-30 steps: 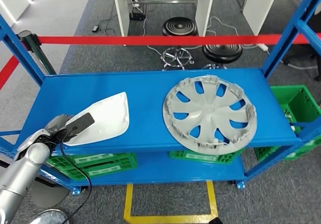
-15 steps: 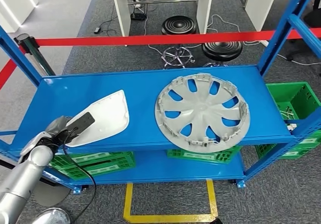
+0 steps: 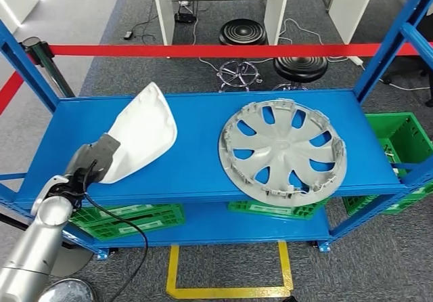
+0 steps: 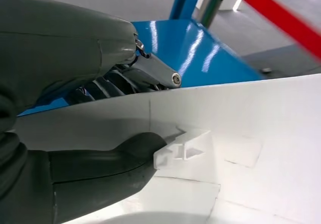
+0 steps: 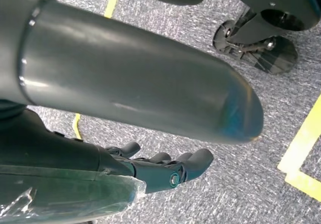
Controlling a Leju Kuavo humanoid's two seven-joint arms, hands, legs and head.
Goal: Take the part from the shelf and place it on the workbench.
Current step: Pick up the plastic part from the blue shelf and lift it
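Note:
A white curved shell part (image 3: 143,131) is tilted up off the blue shelf top (image 3: 199,160), its far end raised. My left hand (image 3: 96,158) grips its near end at the shelf's front left. In the left wrist view the thumb (image 4: 98,169) lies on the near face of the white part (image 4: 242,133) and the fingers (image 4: 125,76) go behind it. A silver wheel cover (image 3: 282,150) lies flat on the right half of the shelf. My right hand (image 5: 159,166) hangs over grey carpet with its fingers stretched out and nothing in it.
Blue shelf posts (image 3: 26,65) stand at both sides. Red barrier tape (image 3: 204,50) runs behind the shelf, with two black stools (image 3: 242,34) and white desks beyond. Green crates (image 3: 128,221) sit on the lower shelf and another (image 3: 403,139) to the right. Yellow floor marking (image 3: 230,292) lies below.
The white part has been tipped up and lifted at its far end, with my left hand still holding its near end. The camera swayed slightly; the wheel cover stayed put.

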